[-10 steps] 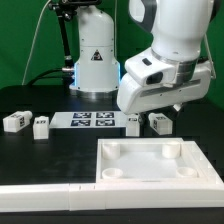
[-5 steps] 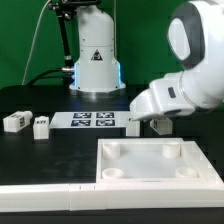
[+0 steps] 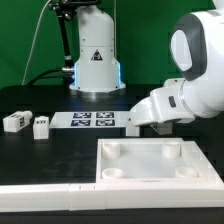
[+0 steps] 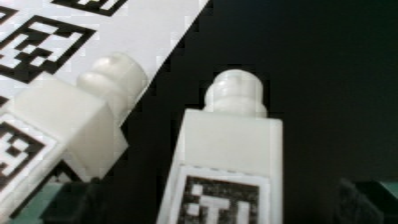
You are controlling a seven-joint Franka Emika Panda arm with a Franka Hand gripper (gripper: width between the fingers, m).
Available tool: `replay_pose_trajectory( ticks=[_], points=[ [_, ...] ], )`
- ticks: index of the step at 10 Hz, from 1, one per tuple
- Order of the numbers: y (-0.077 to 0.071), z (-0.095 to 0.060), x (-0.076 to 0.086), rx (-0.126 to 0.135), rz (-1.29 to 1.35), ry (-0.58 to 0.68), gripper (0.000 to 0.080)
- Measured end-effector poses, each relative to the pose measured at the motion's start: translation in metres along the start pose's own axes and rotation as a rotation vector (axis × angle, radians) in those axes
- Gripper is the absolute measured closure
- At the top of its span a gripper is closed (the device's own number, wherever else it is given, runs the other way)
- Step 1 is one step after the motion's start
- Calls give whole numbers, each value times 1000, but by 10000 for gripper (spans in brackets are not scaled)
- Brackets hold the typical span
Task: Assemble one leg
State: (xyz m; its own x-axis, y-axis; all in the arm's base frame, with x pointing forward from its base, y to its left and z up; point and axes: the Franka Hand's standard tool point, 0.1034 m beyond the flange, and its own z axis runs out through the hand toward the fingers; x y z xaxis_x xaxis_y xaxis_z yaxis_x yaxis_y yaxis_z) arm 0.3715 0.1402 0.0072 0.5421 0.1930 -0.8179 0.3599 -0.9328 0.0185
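Note:
In the wrist view a white leg (image 4: 228,160) with a rounded peg end and a black-and-white tag lies on the black table between my two dark fingers (image 4: 61,206). My gripper (image 4: 214,208) is open, with gaps on both sides of this leg. A second leg (image 4: 71,128) lies beside it, at the edge of the marker board (image 4: 160,40). In the exterior view my gripper (image 3: 148,125) is low at the table, next to a leg (image 3: 133,125). Two more legs (image 3: 14,121) (image 3: 41,126) lie at the exterior view's left. The white tabletop (image 3: 110,150) lies in front.
The marker board (image 3: 90,120) lies between the leg groups. The robot base (image 3: 95,60) stands behind it. A white strip (image 3: 40,200) runs along the front edge.
The arm has tilted and come down to the table, its body swinging toward the exterior view's right. The leg to the right of the marker board is now partly hidden behind the hand.

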Motion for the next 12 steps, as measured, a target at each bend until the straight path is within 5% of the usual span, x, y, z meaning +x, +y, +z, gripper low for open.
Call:
replay_pose_trajectory(
  ticks=[2,3,4,5,10,12],
  points=[
    [0,0,2,1,0,9,179],
    [0,0,2,1,0,9,355],
    [0,0,2,1,0,9,355],
    [0,0,2,1,0,9,515],
    [0,0,2,1,0,9,512],
    [-3,-19,-11,-5,-7,-7,512]
  ],
)
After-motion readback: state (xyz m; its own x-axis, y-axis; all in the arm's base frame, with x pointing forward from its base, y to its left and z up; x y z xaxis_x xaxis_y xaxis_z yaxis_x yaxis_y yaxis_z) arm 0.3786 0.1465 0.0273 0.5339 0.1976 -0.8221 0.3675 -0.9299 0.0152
